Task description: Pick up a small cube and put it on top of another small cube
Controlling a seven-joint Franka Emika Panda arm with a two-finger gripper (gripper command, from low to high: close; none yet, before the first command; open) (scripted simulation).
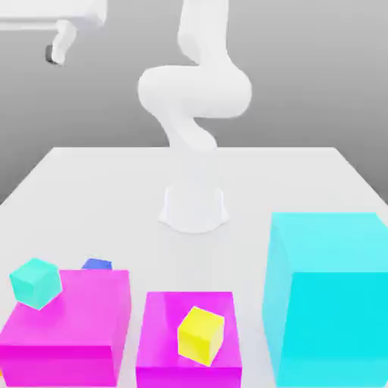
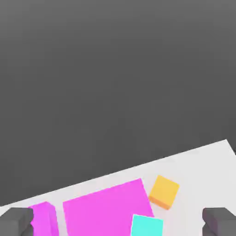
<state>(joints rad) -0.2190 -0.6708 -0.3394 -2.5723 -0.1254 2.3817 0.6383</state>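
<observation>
Blue cube [image 1: 97,264] was sitting way over toward the exterior view's left, tucked right behind the bigger pink block [image 1: 72,327], so just its top edge peeked over at about 12 o'clock from that block's middle. It looked to be down on the white table [image 1: 114,189], touching or nearly touching the block's back side; hard to call which.

On that same pink block, a teal cube [image 1: 35,283] sat tilted at roughly the 10 o'clock corner, hanging a bit over the edge. Next block over, the smaller pink block [image 1: 163,356], had a yellow cube [image 1: 201,334] on top, also tilted, around 3 o'clock from its center. At 3 o'clock from all that stood a big cyan box [image 1: 333,295], easily the tallest thing on the table.

The arm's white base [image 1: 194,208] was planted mid-table at 12 o'clock from the blocks, and the arm curled up and off toward the exterior view's left, with the claw [image 1: 57,47] hanging high up, well apart from every cube.

From the hand view, the two dark fingertips [image 2: 16,221] were spread wide, nothing between them, so the claw was released. Far below it were the larger pink block [image 2: 106,209], the teal cube [image 2: 146,226], an orange cube [image 2: 164,191] and a sliver of the other pink block [image 2: 44,219].
</observation>
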